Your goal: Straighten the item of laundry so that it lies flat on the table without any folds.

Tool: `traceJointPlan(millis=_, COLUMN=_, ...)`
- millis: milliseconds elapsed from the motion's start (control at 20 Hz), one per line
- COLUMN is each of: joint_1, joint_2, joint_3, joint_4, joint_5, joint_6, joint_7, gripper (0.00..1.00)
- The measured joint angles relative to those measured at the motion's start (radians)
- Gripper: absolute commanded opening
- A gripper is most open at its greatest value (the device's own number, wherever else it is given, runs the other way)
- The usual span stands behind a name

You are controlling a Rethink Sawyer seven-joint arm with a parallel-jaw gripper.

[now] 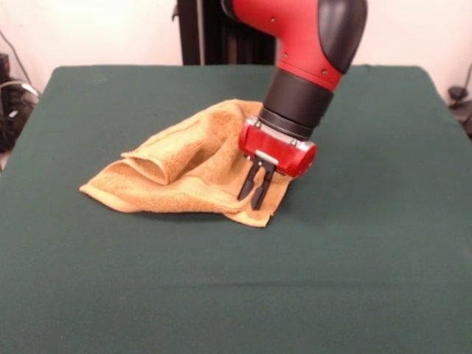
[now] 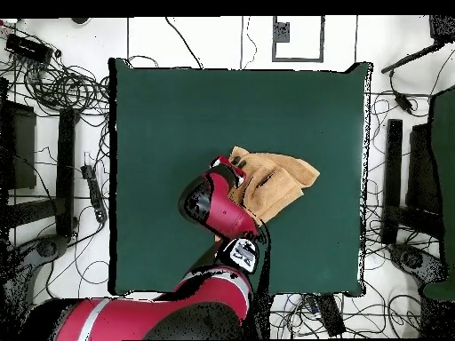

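My arm hides part of the one towel (image 1: 188, 166), rumpled near the surface (image 1: 369, 280) centre; my end effector (image 1: 253, 193) is narrow, its tips at the cloth.

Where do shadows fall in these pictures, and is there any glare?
Front view: soft dark shadow on the table under the towel edge; small highlights on the red arm. Overhead view: the gripper is visible by the towel, no strong shadow visible.
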Motion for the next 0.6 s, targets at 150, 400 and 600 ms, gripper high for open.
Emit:
traceJointPlan(millis=150, joint_1=-0.001, joint_2=0.005, joint_3=0.010, joint_4=-0.012, joint_5=0.000, joint_6=-0.020, joint_7=0.000, gripper=0.00)
traceJointPlan(millis=400, joint_1=-0.005, joint_2=0.003, joint_3=0.034, joint_4=-0.024, joint_5=0.022, joint_6=-0.029, joint_7=0.000, gripper=0.00)
traceJointPlan(millis=600, joint_1=0.016, joint_2=0.006, joint_3=0.032, joint_4=-0.027, joint_5=0.094, joint_6=-0.020, joint_7=0.000, gripper=0.00)
